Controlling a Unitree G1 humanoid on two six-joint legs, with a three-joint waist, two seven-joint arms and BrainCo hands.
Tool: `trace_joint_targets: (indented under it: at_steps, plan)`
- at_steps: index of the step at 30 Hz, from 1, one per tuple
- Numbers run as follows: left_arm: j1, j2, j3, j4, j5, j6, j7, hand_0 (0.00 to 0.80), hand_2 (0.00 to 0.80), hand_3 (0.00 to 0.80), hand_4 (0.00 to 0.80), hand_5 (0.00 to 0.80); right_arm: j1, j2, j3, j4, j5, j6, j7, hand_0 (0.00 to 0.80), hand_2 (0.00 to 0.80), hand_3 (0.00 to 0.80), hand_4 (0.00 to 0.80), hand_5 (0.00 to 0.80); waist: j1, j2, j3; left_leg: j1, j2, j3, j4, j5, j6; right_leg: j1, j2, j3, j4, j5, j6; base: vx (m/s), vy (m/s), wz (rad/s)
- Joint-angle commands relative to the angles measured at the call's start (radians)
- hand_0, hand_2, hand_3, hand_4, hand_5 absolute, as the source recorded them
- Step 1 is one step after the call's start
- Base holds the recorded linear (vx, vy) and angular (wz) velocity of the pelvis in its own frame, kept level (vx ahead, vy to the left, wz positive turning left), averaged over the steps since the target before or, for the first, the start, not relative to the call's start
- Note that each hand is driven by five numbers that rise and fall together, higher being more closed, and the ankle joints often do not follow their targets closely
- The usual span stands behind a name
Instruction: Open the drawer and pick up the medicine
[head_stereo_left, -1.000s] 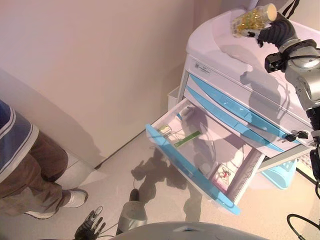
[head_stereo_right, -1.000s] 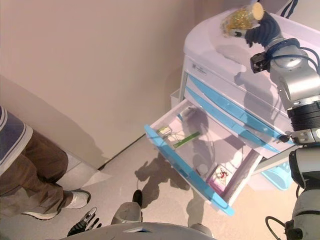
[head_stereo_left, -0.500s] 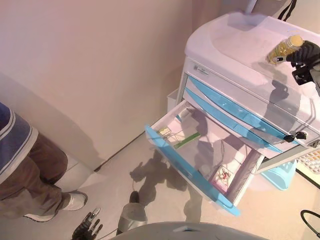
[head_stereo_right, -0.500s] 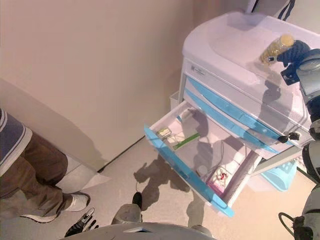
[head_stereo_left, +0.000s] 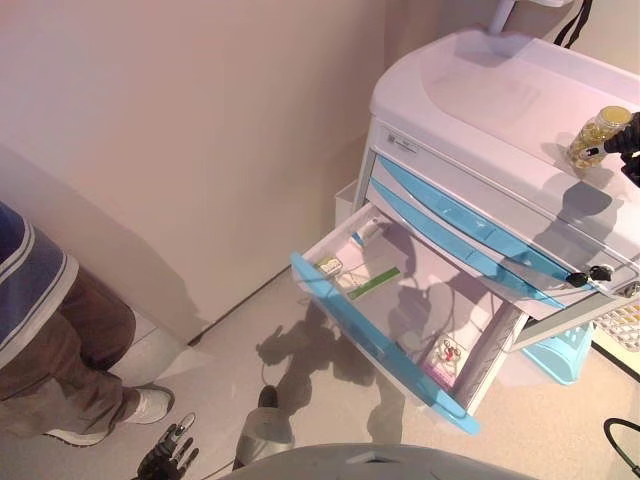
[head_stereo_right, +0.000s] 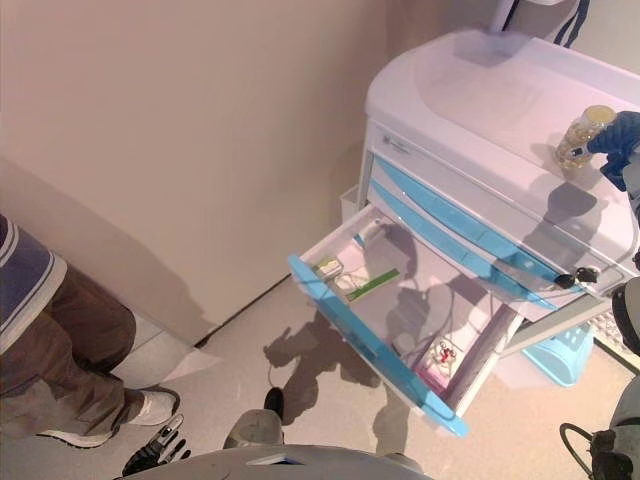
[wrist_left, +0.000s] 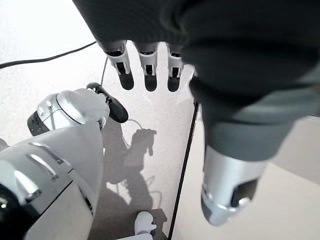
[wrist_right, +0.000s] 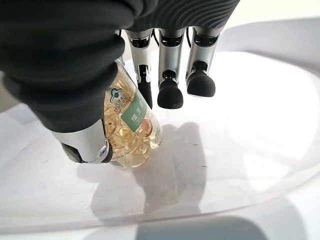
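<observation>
- Step: drawer (head_stereo_left: 400, 315) was already pulled out at frame centre, and the medicine bottle (head_stereo_left: 595, 136) was out of it. Looked like the set-down phase on the cart top (head_stereo_left: 480, 95), upper right of frame.
- Right hand (head_stereo_right: 618, 140) at the far right edge, clamped on the bottle. Wrist view showed the thumb (wrist_right: 82, 142) on one side and a finger (wrist_right: 144, 75) on the other; remaining fingers hung loose past it.
- Bottle sat low over the white top, base at or nearly on the surface. Can't tell if it was fully seated.
- Next move, IMO: confirm base contact, keep it upright, then let the fingers off w/o tipping it.
- Bottle: clear plastic, packed w/ yellow gel capsules, green-and-white label, pale cap.
- Other items were left in the drawer: small boxes, a green-edged pack.
- Left hand (head_stereo_left: 168, 458) hung idle at lower left, fingers straight and apart, nothing in it.
- Person (head_stereo_left: 45, 330) stood at left edge, clear of the cart.
</observation>
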Motion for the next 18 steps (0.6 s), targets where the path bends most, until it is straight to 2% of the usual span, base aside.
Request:
trace_joint_targets:
  at_steps: [1,2,5,10,18]
  plan:
    - [-0.027,0.054,-0.011,0.016,0.02,0.007,-0.006,0.0,0.0,0.0,0.0,0.0,-0.15,-0.058,0.109,0.043,-0.047,-0.005,-0.006,0.543,0.543,0.543,0.543,0.543,0.042,-0.017,-0.003,0.073,0.037,-0.043,0.043,-0.106,0.001,-0.055,-0.039,-0.01,-0.024,0.139,-0.016,0.0,0.0,0.0]
    - [-0.027,0.054,-0.012,0.017,0.022,0.007,-0.01,0.0,0.0,0.0,0.0,0.0,-0.15,-0.054,0.102,0.053,-0.048,-0.007,-0.02,0.0,0.0,0.0,0.0,0.0,0.045,-0.015,-0.001,0.075,0.038,-0.042,0.043,-0.106,0.0,-0.054,-0.039,-0.009,-0.022,0.137,-0.016,-0.012,-0.003,0.06]
    - [-0.024,0.055,-0.014,0.014,0.023,0.008,-0.014,0.0,0.0,0.0,0.0,0.0,-0.15,-0.05,0.093,0.06,-0.04,0.0,-0.04,0.0,0.0,0.0,0.0,0.0,0.046,-0.013,-0.003,0.069,0.037,-0.046,0.043,-0.104,0.001,-0.057,-0.04,-0.012,-0.023,0.138,-0.016,-0.011,-0.002,0.03]
    - [-0.019,0.055,-0.012,0.022,0.022,0.004,-0.021,0.0,0.0,0.0,0.0,0.0,-0.162,-0.048,0.086,0.041,0.009,-0.025,-0.157,0.0,0.0,0.0,0.0,0.0,0.044,-0.009,-0.005,0.074,0.036,-0.043,0.041,-0.105,0.002,-0.055,-0.038,-0.011,-0.024,0.14,-0.015,0.0,0.0,0.0]
    - [-0.012,0.052,-0.004,0.015,0.03,-0.007,-0.046,0.0,0.0,0.0,0.0,0.0,-0.19,-0.063,0.1,-0.144,0.075,-0.045,-0.246,0.0,0.0,0.0,0.0,0.0,0.02,-0.01,-0.021,0.081,0.035,-0.023,0.036,-0.108,0.001,-0.058,-0.033,0.001,-0.032,0.144,-0.014,-0.016,-0.01,-0.05]
